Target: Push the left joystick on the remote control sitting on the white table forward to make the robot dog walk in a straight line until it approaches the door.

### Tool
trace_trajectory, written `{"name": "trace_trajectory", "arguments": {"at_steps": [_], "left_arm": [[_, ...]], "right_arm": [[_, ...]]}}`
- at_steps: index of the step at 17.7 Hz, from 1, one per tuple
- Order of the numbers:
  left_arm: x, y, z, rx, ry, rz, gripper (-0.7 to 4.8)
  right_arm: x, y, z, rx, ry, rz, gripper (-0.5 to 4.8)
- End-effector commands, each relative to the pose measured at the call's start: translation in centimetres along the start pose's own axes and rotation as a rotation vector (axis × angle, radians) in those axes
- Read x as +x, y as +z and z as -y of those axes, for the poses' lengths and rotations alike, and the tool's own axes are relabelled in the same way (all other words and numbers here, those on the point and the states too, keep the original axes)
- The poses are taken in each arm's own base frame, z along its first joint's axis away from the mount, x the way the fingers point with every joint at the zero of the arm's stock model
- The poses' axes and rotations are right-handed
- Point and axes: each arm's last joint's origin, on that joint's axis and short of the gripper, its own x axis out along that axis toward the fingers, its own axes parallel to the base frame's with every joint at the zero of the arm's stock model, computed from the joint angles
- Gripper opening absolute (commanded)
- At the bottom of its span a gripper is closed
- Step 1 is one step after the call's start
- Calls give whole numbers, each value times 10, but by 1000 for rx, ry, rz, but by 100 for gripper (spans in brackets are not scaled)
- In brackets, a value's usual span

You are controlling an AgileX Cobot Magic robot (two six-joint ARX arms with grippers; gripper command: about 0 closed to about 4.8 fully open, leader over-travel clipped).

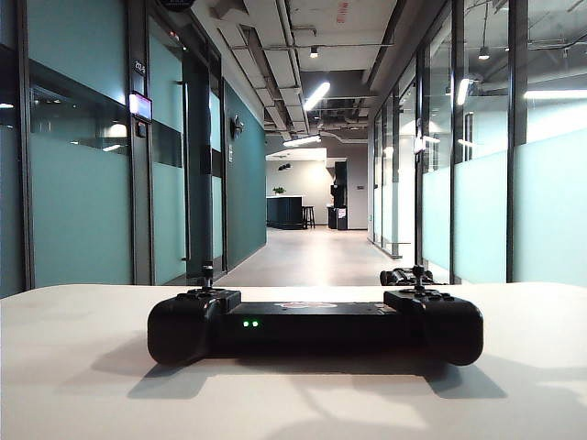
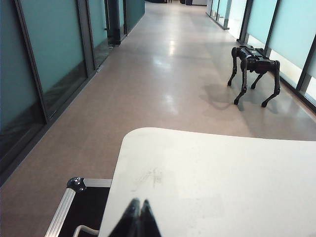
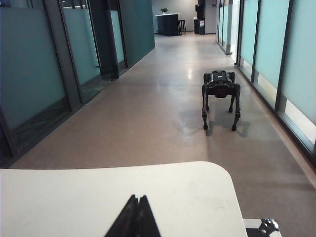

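- Exterior: remote [image 1: 315,327], hard matte black plastic, centre of white table [image 1: 83,367]; left joystick [image 1: 207,273] a thin stalk left of centre. Likely springy and light; push the cap only. No grippers seen.
- Left wrist: left gripper [image 2: 137,219] pinched shut, empty, bottom edge; dog [image 2: 254,69] upper right.
- Right wrist: right gripper [image 3: 137,217] closed, empty, bottom centre.

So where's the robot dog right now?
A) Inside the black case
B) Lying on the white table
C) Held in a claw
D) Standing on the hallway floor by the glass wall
D: the dog stands on all four legs on the corridor floor, beyond the table, near the glass wall.
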Motion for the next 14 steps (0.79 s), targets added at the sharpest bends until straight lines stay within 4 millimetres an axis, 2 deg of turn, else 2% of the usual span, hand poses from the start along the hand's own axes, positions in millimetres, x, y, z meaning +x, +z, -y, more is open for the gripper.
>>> {"name": "trace_trajectory", "arguments": {"at_steps": [1,6,8,12,14], "left_arm": [[0,4,0,-3,0,34,-6],[0,5,0,-3,-1,41,-6],[-2,13,0,-3,-4,73,-6],[-9,42,1,-31,-11,121,-5],[-8,62,3,-61,-65,99,-6]], "right_arm": [[0,2,0,0,3,30,-6],[0,4,0,1,4,41,-6],[-2,15,-1,2,6,77,-6],[-7,49,-3,3,8,89,-6],[-4,70,-6,2,66,71,-6]]}}
